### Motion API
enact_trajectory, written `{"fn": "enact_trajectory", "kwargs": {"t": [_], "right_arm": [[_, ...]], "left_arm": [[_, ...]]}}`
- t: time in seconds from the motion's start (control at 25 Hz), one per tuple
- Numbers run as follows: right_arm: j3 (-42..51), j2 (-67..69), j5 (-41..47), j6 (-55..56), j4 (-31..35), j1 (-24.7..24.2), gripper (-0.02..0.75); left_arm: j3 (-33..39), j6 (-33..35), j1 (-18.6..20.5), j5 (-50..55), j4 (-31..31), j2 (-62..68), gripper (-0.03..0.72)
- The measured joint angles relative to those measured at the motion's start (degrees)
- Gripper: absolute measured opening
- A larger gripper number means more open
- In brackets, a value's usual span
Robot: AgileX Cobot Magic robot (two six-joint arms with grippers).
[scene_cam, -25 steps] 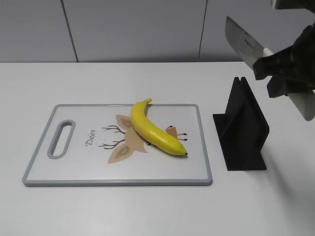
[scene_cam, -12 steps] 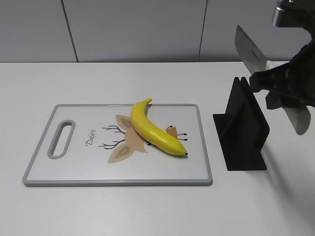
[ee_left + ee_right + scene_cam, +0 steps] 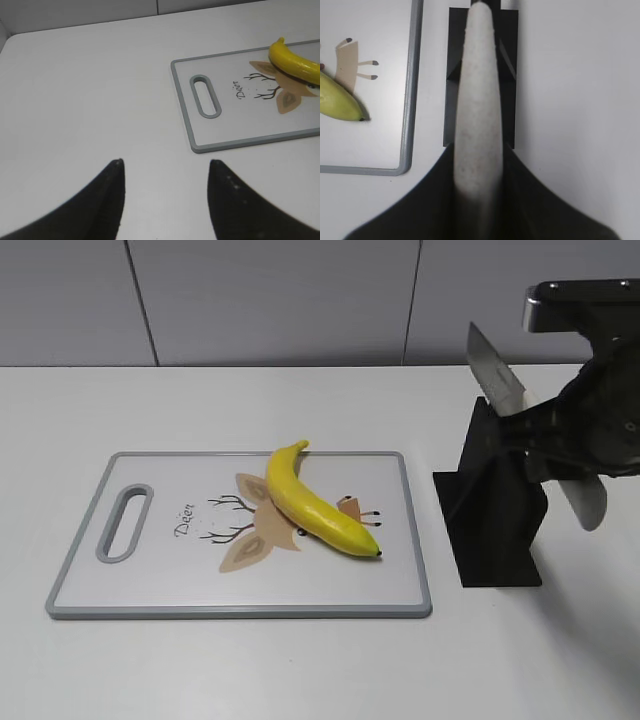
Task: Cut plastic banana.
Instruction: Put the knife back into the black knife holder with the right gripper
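Observation:
The yellow plastic banana [image 3: 316, 504] lies slantwise on the white, grey-rimmed cutting board [image 3: 150, 570]; its stem end shows in the left wrist view [image 3: 295, 61] and its dark tip end in the right wrist view [image 3: 340, 103]. My right gripper [image 3: 556, 442] is shut on the pale handle [image 3: 476, 107] of a knife, whose steel blade [image 3: 494, 382] points up and left above the black knife stand [image 3: 494, 508]. My left gripper [image 3: 165, 165] is open and empty over bare table, left of the board [image 3: 235, 142].
The black knife stand [image 3: 481, 75] sits just right of the board's right edge [image 3: 409, 100]. A grey panelled wall runs behind the white table [image 3: 300, 670].
My right gripper has come down and leftward with the knife, from high at the right edge to just over the black stand. The banana, board and stand have not moved.

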Motion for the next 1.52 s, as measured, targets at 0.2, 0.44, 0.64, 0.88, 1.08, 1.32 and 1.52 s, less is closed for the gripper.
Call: {"fn": "enact_trajectory", "kwargs": {"t": [0.2,0.44,0.64,0.88,1.08,1.32,1.52], "right_arm": [[0.0,2.1,-1.0,0.1,-0.8,0.0,0.179],[0.0,3.6,-0.9,0.1,-0.9,0.0,0.179],[0.0,3.9,-0.9,2.6,-0.9,0.0,0.179],[0.0,3.9,-1.0,4.6,-0.9,0.0,0.179],[0.0,2.6,-0.8,5.0,-0.9,0.0,0.179],[0.0,-0.4,-0.2,5.3,-0.8,0.0,0.179],[0.0,-0.5,0.0,4.6,-0.8,0.0,0.179]], "left_arm": [[0.0,0.0,0.0,0.0,0.0,0.0,0.521],[0.0,0.0,0.0,0.0,0.0,0.0,0.521],[0.0,0.0,0.0,0.0,0.0,0.0,0.521],[0.0,0.0,0.0,0.0,0.0,0.0,0.521],[0.0,0.0,0.0,0.0,0.0,0.0,0.521],[0.0,0.0,0.0,0.0,0.0,0.0,0.521],[0.0,0.0,0.0,0.0,0.0,0.0,0.521]]}}
